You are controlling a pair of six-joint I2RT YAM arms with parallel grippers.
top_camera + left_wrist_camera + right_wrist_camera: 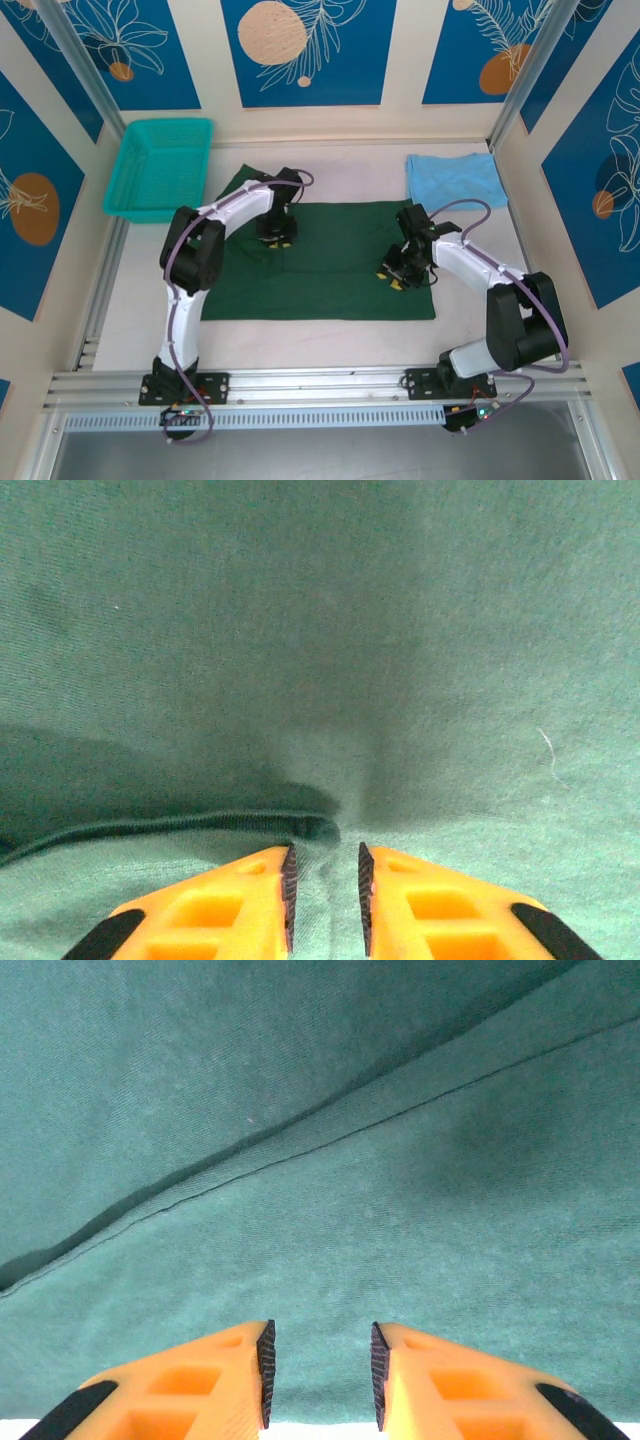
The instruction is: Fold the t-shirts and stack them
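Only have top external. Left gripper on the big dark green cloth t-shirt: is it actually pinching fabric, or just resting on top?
Observer: From the left wrist view, the left gripper has its jaws nearly together, with a ridge of the dark green cloth t-shirt just ahead of them.
Operator: And the right one, at the shirt's near edge?
Observer: From the right wrist view, the right gripper has its jaws apart. The cloth lies flat between them, and a strip of white table shows just below.
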